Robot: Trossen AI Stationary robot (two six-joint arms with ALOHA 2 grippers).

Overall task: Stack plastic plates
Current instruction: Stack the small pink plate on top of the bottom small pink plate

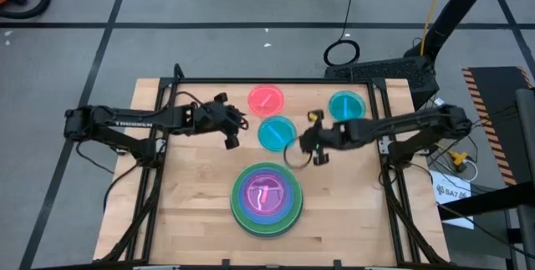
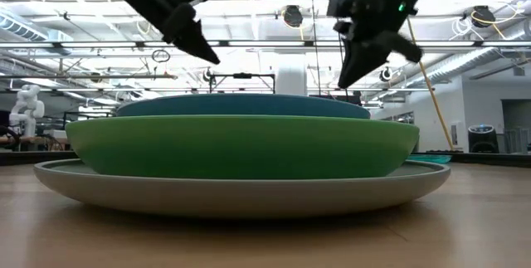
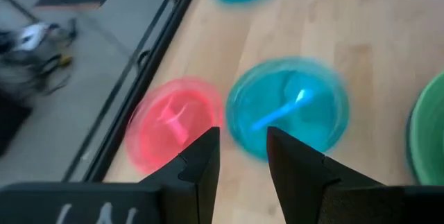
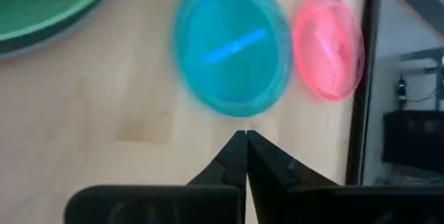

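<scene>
The left hand (image 1: 231,129) hangs above the wooden tabletop (image 1: 192,195) just left of the round teal plastic plate (image 1: 277,133) in the middle; its 2 dark fingers (image 3: 201,161) stand a little apart with nothing between them. In the left wrist view that teal plate (image 3: 288,106) lies just past the fingertips, with the round pink plastic plate (image 3: 173,123) beside it.

The right hand (image 1: 313,146) hovers just right of the same teal plate, at its near-right edge. Its fingers (image 4: 232,158) are pressed together to a point and hold nothing. In the right wrist view the teal plate (image 4: 232,44) sits just ahead of the fingertips, apart from them, and the pink plate (image 4: 327,46) lies just beyond it by the tabletop's dark frame.

From the central teal plate, the pink plate (image 1: 266,99) lies close by toward the far edge, and a 2nd round teal plastic plate (image 1: 347,105) lies to its right, near the far right corner. Nearer the front edge stands the stack (image 1: 267,198): a large grey plate (image 2: 249,192) at the bottom, a green plate (image 2: 241,145) on it, a blue plate (image 2: 243,106) above, and a pink plate (image 1: 266,193) on top.
</scene>
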